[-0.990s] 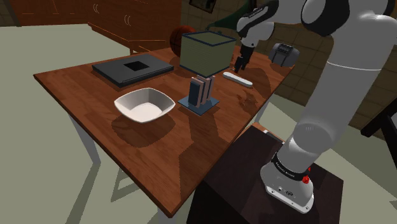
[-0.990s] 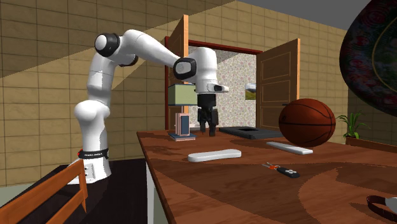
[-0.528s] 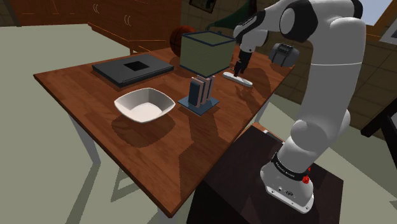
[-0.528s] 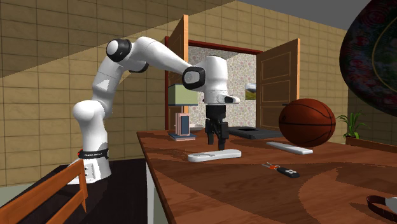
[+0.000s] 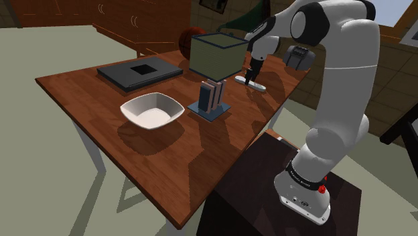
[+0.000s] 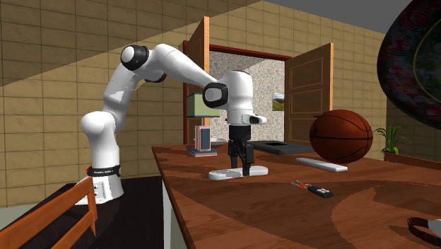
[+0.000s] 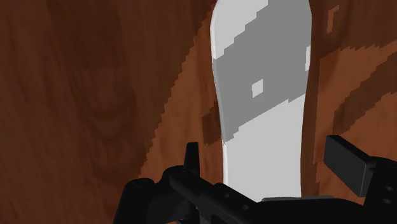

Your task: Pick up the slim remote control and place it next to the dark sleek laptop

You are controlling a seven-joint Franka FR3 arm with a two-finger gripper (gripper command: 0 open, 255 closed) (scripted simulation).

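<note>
The slim white remote point(image 5: 259, 86) lies flat on the wooden table point(image 5: 87, 87) near its far right edge in the shoulder view. My black gripper point(image 5: 250, 78) points straight down onto it and is open. In the wrist view the remote point(image 7: 264, 95) runs lengthwise between the two fingers point(image 7: 347, 164), which stand apart on either side of it without clasping it. From the side, the gripper point(image 6: 242, 168) reaches down to the remote point(image 6: 220, 174) at table level. The dark laptop point(image 5: 139, 72) lies shut at the table's far left corner, well away from the gripper.
A lamp with an olive shade point(image 5: 218, 57) and a book-shaped base stands just left of the gripper. A white bowl point(image 5: 153, 110) sits nearer the front. A basketball point(image 6: 340, 136), a second white slim bar point(image 6: 321, 164) and keys point(image 6: 311, 189) lie to the right of the remote in the side view.
The arm swung over the remote and came straight down; the gripper dropped from above the table to straddle the remote. Its fingers stayed open and the remote has not moved.
</note>
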